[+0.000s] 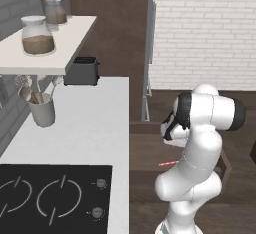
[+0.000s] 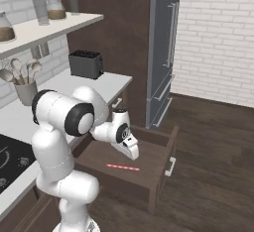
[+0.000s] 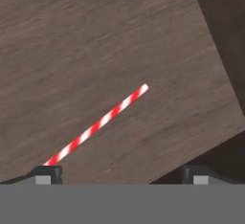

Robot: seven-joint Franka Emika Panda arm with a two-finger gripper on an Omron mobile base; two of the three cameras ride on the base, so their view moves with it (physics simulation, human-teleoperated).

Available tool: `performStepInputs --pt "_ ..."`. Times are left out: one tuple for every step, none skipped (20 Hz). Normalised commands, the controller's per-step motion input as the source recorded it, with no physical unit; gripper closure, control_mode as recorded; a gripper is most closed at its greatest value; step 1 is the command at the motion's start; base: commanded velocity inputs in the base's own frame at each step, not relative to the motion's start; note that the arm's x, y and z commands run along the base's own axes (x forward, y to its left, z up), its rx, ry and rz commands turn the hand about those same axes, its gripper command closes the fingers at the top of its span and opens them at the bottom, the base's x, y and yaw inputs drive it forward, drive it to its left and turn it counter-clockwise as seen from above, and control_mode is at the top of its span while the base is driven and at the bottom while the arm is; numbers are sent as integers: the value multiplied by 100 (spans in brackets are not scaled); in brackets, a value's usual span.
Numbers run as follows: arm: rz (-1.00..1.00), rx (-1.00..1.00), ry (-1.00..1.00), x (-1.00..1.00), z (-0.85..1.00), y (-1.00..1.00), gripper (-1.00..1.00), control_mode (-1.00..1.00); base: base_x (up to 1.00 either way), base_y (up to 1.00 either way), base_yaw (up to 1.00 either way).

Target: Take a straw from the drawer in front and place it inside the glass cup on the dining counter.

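The two-finger claw (image 3: 120, 174) hangs over the pulled-out dark brown wooden drawer (image 2: 163, 149), its dark fingertips (image 3: 47, 174) spread wide apart and gripping nothing. Below it the thin red-and-white striped straw (image 3: 98, 125) lies flat on the drawer's bare floor, nearer the front edge, one end beside a fingertip. Around it: the white worktop (image 1: 95, 123) with its black hob (image 1: 55, 198), a grey utensil pot (image 1: 42, 110), a dark toaster (image 2: 86, 63) at the back corner, a tall steel fridge (image 2: 166, 42) beyond.

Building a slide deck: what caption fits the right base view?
Gripper poised above a red-and-white straw lying in the open drawer.
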Motion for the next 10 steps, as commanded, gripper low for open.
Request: performStepInputs --pt "-13 1 6 24 -34 0 -100 -100 0 0 0" --pt "-13 2 7 23 -34 0 -100 -100 0 0 0" --pt "-13 3 7 17 -34 0 -100 -100 0 0 0" --pt "-13 3 7 14 -31 0 -100 -100 0 0 0" --pt "-13 3 5 1 -29 -9 -100 -100 0 0 0" --pt "-13 4 4 0 -28 -16 -100 -100 0 0 0" --pt "-14 3 2 0 -26 -21 -100 -100 0 0 0" --pt "-15 2 1 0 -26 -26 -100 -100 0 0 0" --pt "-15 3 1 0 -26 -30 -100 -100 0 0 0" --pt "-15 3 0 0 -27 -30 -100 -100 0 0 0"
